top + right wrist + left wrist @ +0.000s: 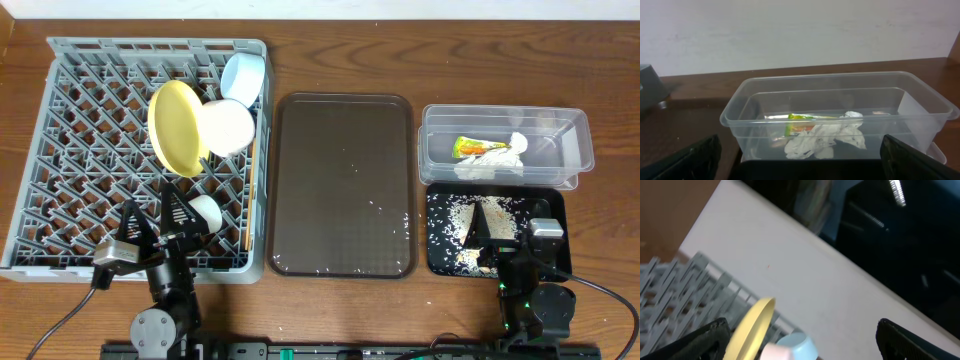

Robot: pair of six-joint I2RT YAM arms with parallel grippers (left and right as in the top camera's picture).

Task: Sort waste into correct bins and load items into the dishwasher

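Observation:
The grey dishwasher rack holds the yellow plate on edge, a white bowl, the light-blue cup, a white cup and chopsticks along its right side. My left gripper hovers open over the rack's front, holding nothing. In its wrist view the plate and blue cup lie ahead of the left gripper. The clear tub contains the tissue and wrapper. Rice crumbs lie in the black tray, under my open, empty right gripper.
The brown serving tray lies between the rack and the bins, with a few white crumbs near its front right corner. In the right wrist view the tub stands just beyond the black tray's edge. A pale wall rises behind the table.

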